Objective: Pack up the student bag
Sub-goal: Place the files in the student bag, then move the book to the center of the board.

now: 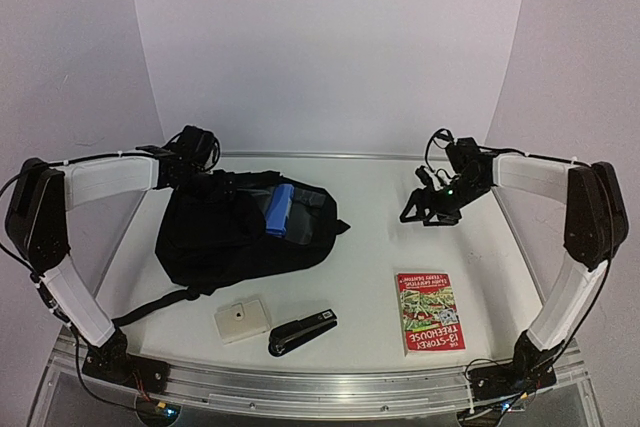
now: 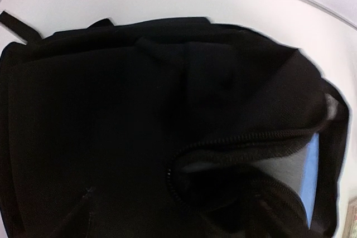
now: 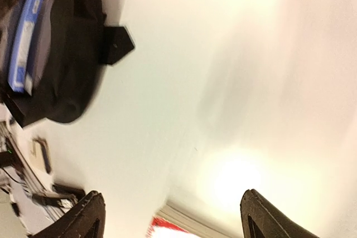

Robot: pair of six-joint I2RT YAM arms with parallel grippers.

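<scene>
A: White table (image 1: 380, 247), pale curved backdrop, nothing else behind. Where is the student bag (image 1: 235, 232)?

B: Lying flat on the left half of the table, straps trailing toward the near edge. Its main zip is open, and a blue item (image 1: 281, 209) stands in the mouth, partly inside.

A: So packing has begun?

B: I'd judge so: one thing in, three out. A red paperback (image 1: 425, 310) lies near the right front, a black stapler (image 1: 302, 332) at centre front, and a small pale box (image 1: 242, 320) just beside it.

A: And the arms?

B: The right gripper (image 1: 428, 205) hovers over bare table, well apart from the bag. In its wrist view the fingers (image 3: 89, 215) stand wide apart with nothing between them.

A: The left?

B: The left gripper (image 1: 203, 175) sits at the bag's far edge. Its wrist view shows mostly black fabric and zip, the fingers faint against it, but I can tell that they are spread wide.

A: What's left?

B: Probably the three loose things, then the zip.
</scene>
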